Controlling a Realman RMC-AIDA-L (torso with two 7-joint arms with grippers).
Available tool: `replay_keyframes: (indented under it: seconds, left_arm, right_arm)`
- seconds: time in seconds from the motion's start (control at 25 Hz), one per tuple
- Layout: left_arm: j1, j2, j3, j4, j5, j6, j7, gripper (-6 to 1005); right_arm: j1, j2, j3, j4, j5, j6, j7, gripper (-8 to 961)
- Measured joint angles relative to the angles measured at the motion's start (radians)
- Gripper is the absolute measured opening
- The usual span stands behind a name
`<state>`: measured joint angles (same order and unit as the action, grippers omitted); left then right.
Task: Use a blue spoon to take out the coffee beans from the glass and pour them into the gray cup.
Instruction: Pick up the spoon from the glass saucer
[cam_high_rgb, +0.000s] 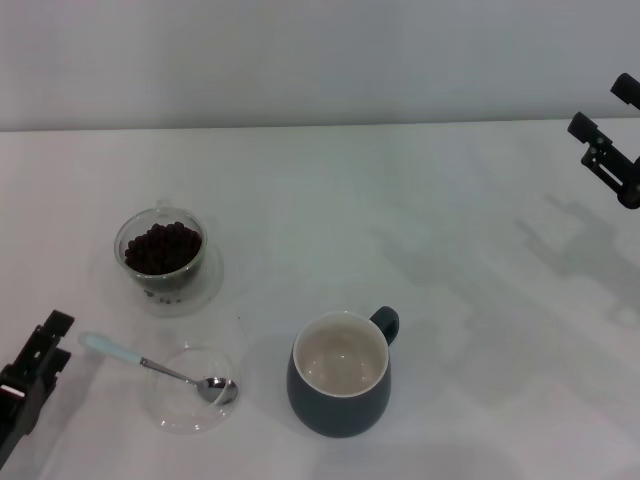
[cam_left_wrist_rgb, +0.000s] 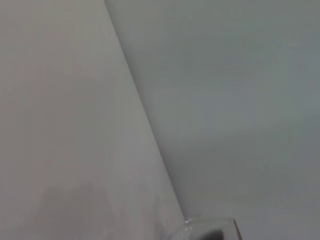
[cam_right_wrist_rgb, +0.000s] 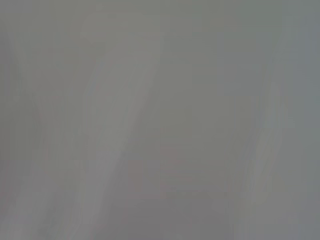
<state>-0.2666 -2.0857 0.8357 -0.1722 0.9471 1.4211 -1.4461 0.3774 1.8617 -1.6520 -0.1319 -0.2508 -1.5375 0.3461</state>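
- Down at the lower left corner of the head view sits my left gripper, its two dark fingers set wide apart with nothing between them; it is near the pale end of the spoon but not touching it.
- Just beside it, toward the middle of the frame, lies one blue spoon: light-blue handle pointing to the left edge, silver bowl resting inside one shallow clear dish at the lower left.
- Above the dish, at centre left, stands one glass on its clear saucer base, holding the coffee beans — a dark heap, too many to count.
- Right of the dish, at lower centre, is one gray cup, upright, cream inside, handle toward the upper right; I see no beans in it.
- All four things stand on one white table.
- My right gripper hangs at the upper right edge, well apart from everything; it is partly open.
- My left wrist view shows only a glass rim at its lower edge; my right wrist view shows plain grey.
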Motion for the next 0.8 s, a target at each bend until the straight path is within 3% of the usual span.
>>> replay_keyframes:
  seconds: [0.44,0.8]
  left_arm:
    - [-0.054,0.000,0.002,0.008,0.079,-0.022,0.008,801]
    - [-0.059,-0.001,0.002,0.008,0.095,-0.038,0.007,801]
  right_arm:
    - [-0.001,0.008,0.000,0.000,0.001,0.008,-0.020,610]
    - [-0.011,0.016,0.000,-0.010,0.002,0.002,-0.025,610]
